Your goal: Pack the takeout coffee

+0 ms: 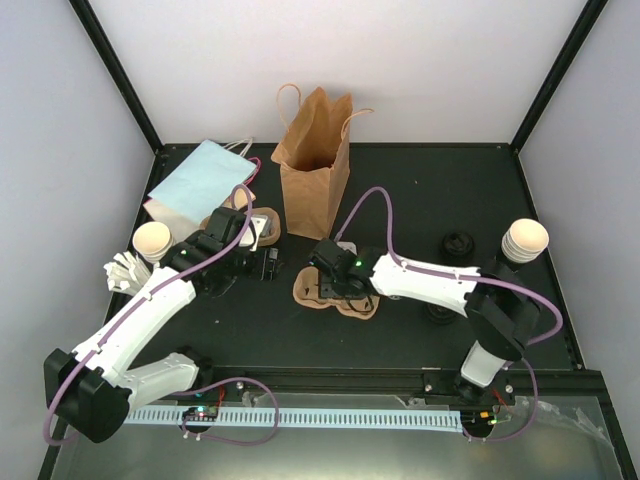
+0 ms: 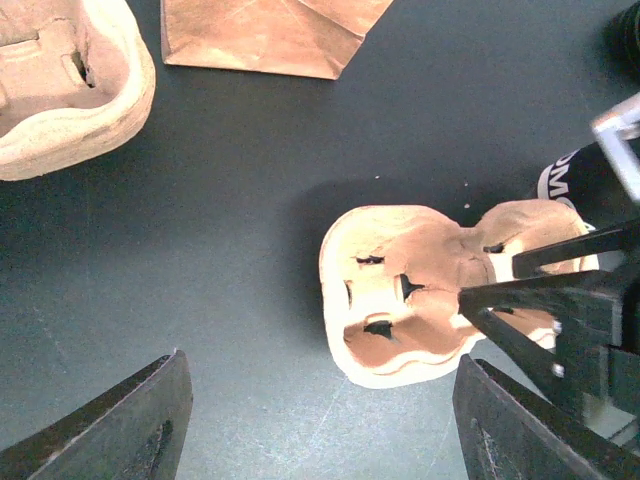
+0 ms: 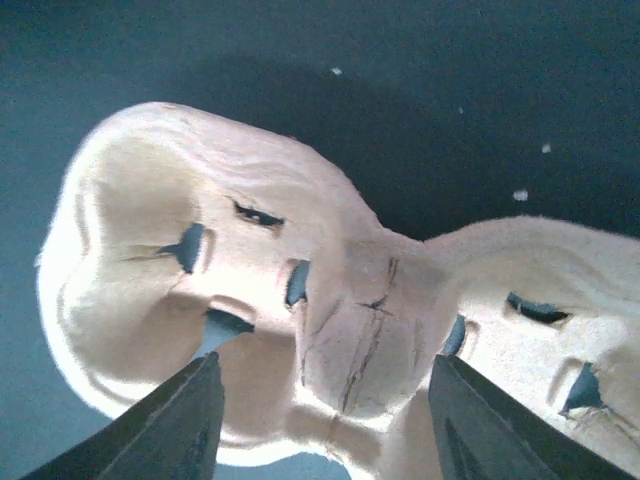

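Two open paper cups show cream insides in the top view, one at the left (image 1: 152, 240) and one at the right (image 1: 525, 240). A black lid (image 1: 458, 243) lies near the right cup. A pulp cup carrier (image 1: 340, 298) lies in front of the upright brown bag (image 1: 315, 165). My right gripper (image 1: 328, 283) is open right over the carrier (image 3: 330, 290), its jaws straddling the carrier's middle bridge (image 3: 375, 330). My left gripper (image 1: 268, 264) is open and empty above the table (image 2: 320, 400), left of the same carrier (image 2: 420, 290).
A second pulp carrier (image 1: 255, 228) lies by my left wrist and shows in the left wrist view (image 2: 60, 90). A flat pale-blue bag (image 1: 200, 178) lies at the back left. A white ribbed object (image 1: 125, 272) sits at the left. Another black lid (image 1: 440, 313) is partly behind my right arm.
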`<state>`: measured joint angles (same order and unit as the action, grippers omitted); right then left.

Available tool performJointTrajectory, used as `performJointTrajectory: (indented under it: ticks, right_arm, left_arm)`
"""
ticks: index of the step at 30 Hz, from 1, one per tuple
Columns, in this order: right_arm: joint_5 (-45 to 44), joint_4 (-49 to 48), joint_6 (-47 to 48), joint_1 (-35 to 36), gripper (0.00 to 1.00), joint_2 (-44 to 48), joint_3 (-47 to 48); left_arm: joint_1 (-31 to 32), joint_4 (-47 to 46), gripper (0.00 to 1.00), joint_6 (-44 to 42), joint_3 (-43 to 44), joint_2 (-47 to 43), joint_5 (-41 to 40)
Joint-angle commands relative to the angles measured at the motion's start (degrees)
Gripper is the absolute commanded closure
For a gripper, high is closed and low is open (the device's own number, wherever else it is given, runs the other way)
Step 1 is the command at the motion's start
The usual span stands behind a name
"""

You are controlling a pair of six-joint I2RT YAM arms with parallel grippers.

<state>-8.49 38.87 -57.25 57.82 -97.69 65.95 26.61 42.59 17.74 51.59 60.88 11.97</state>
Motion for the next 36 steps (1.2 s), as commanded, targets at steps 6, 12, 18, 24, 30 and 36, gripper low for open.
performJointTrajectory:
  ticks: [6, 12, 18, 24, 30, 36]
  right_arm:
    - [-2.27, 1.6, 2.17, -0.87, 0.25, -1.09, 2.16]
    - [1.05, 1.46, -0.47, -0.96, 0.17, -5.31, 3.04]
    - [-0.38, 5.61, -5.43, -1.19, 0.23, -9.35, 4.59]
    - [-0.1, 6.09, -7.52, -1.82, 0.28, -10.75, 4.69]
    - [1.1, 3.34, -5.41, -1.92, 0.39, -9.44, 3.74]
    - [2.07, -5.41, -0.89, -1.92, 0.51, -2.63, -2.56]
  left_arm:
    - [-1.13, 1.3, 0.26, -1.21, 2.81, -0.15, -0.9]
    - [-1.3, 1.6, 0.26, -1.38, 3.03, -0.27, -0.76]
    - [-1.63, 1.92, 0.26, -1.72, 2.78, -0.65, -0.93]
    - [-1.91, 1.9, 0.26, -1.81, 2.55, -1.05, -0.89]
    - [-2.34, 2.2, 0.26, -2.08, 2.46, -1.45, -1.01]
    - [-2.91, 3.0, 0.26, -2.67, 2.93, -2.07, -1.5]
